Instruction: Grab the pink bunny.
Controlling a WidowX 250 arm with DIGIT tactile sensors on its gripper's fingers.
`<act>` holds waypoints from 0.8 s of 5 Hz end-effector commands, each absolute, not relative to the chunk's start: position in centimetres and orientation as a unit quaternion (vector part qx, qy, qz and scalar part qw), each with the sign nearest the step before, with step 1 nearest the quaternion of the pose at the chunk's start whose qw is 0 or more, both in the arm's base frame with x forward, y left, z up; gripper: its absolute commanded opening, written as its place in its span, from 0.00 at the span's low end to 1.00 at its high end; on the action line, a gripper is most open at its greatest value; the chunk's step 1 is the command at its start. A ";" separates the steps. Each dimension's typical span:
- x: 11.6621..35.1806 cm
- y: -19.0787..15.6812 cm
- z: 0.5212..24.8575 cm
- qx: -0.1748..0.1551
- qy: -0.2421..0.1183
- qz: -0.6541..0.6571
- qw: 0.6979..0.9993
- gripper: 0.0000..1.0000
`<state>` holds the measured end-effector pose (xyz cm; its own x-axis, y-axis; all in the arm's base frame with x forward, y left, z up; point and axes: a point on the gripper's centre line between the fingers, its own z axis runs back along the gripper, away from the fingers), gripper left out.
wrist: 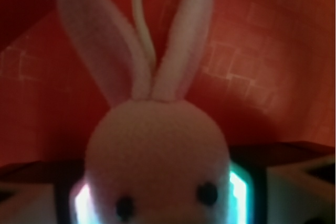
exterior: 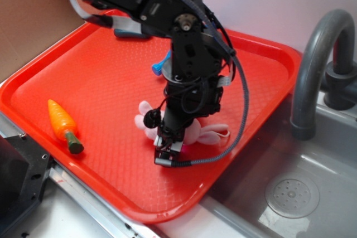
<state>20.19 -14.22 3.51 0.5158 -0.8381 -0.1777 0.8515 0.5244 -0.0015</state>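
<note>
On a red tray (exterior: 83, 82) beside a sink, the pink bunny (wrist: 157, 156) is seen at centre frame, its head bracketed by the lowered gripper (exterior: 169, 151) (grip unconfirmed), ears trailing rightward.

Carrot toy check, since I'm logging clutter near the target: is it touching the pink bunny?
No, the carrot toy lies apart near the tray's left side, with bare red tray between it and the pink bunny.
</note>
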 end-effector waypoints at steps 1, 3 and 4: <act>24.0 -9.8 13.3 0.020 -0.006 -0.326 0.945 0.00; 21.6 -4.7 20.2 0.018 -0.063 -0.082 0.995 0.00; 18.7 -3.2 22.5 0.017 -0.102 0.023 0.994 0.00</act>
